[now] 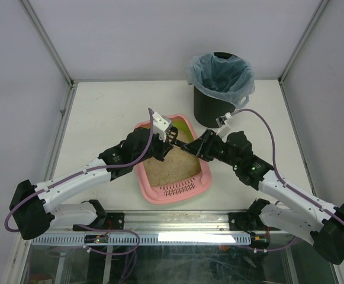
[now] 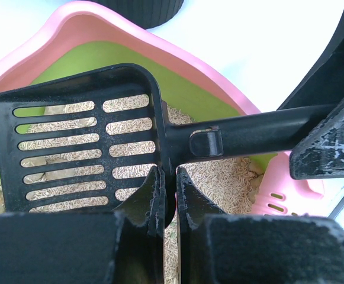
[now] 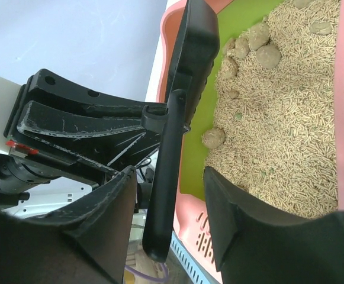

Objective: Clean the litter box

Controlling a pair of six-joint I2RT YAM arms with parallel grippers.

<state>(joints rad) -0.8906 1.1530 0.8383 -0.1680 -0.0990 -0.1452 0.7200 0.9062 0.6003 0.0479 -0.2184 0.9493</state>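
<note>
The pink litter box (image 1: 172, 194) with its lime-green inner wall (image 3: 195, 148) holds beige litter (image 2: 219, 183) and several grey clumps (image 3: 268, 56). A black slotted scoop (image 2: 77, 148) hangs over the litter at the box's far end. My left gripper (image 2: 169, 177) is shut on the scoop's neck, where the head meets the handle. My right gripper (image 3: 170, 177) stands open around the handle (image 3: 166, 177), with a gap showing on each side of it. From above, both grippers meet over the box's far part, left (image 1: 170, 135) and right (image 1: 196, 146).
A black bin (image 1: 219, 89) lined with a pale blue bag stands just behind the box at the back right. The slotted grille (image 1: 177, 190) is at the box's near end. Frame posts and walls border the white table (image 1: 100, 112).
</note>
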